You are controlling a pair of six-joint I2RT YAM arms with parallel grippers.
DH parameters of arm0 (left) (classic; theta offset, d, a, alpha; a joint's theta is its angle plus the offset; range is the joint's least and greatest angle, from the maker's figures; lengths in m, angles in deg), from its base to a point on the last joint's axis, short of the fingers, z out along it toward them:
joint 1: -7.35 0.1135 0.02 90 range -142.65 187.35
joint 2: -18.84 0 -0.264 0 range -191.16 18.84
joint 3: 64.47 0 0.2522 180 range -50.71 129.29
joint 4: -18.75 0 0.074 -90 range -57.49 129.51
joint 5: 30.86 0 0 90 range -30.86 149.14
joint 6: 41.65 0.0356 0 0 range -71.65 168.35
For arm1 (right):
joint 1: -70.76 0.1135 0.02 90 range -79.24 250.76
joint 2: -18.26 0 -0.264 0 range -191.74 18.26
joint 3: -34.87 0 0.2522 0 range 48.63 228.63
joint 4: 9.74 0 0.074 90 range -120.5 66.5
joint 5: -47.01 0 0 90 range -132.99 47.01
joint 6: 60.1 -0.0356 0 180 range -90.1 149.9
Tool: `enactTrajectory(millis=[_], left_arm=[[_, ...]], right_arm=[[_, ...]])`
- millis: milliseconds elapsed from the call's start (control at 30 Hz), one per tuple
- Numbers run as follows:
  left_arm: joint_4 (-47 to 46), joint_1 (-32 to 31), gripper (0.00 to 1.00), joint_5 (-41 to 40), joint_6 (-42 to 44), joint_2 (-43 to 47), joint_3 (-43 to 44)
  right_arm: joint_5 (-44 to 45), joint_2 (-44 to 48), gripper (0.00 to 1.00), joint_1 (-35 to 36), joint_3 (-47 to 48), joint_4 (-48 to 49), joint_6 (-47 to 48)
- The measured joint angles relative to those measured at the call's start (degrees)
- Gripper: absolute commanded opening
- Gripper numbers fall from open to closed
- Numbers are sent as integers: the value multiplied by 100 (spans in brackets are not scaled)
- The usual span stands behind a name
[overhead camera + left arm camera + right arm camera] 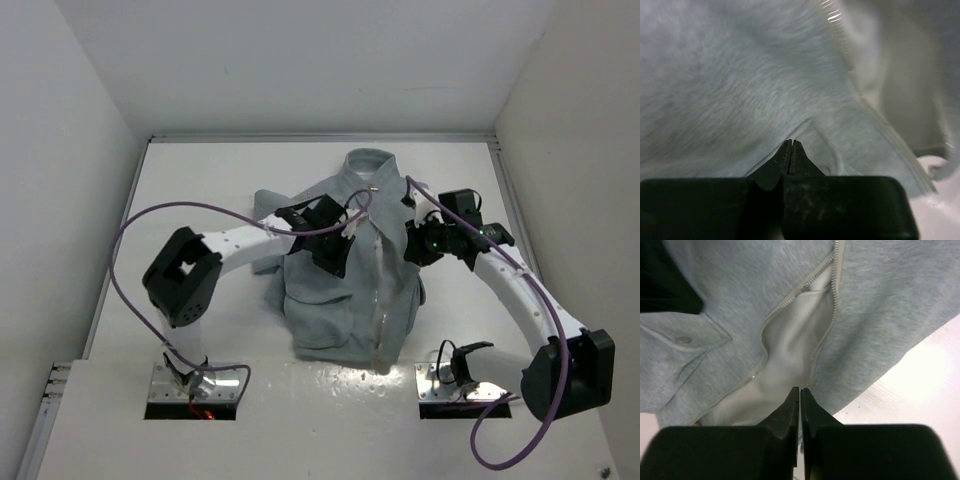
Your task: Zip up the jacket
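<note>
The light grey jacket (335, 300) lies flat on the white table, collar (365, 165) at the far end. Its front zipper (378, 300) runs down the middle and gapes open in the right wrist view, showing white lining (790, 350) between the two zipper rows (826, 335). My left gripper (338, 260) is over the jacket's left chest, shut, its tips (791, 143) in the air above the grey fabric (730, 85). My right gripper (411, 254) is shut at the jacket's right front, tips (800, 389) in the air well above it. No fabric shows between either pair of fingers.
White walls enclose the table on three sides. Purple cables (140, 225) loop off both arms. The arm bases (195, 385) stand at the near edge. A snap (683, 339) sits on a flap of the jacket. Bare table (920, 380) shows beside the hem.
</note>
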Motion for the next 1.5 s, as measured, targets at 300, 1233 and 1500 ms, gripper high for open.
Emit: enactTrajectory(millis=[300,1233,1500], left_arm=[[807,-96,0,-1145,-549,-1266,476],[-1003,920,100,-1829,496,1355,-310],[-560,1926,100,-1147,275,2551,-909]], right_arm=[[-907,247,28,-363,22,-356,-2],[-260,1528,46,2861,-680,538,2166],[1200,1622,53,5108,-3340,2747,4922]])
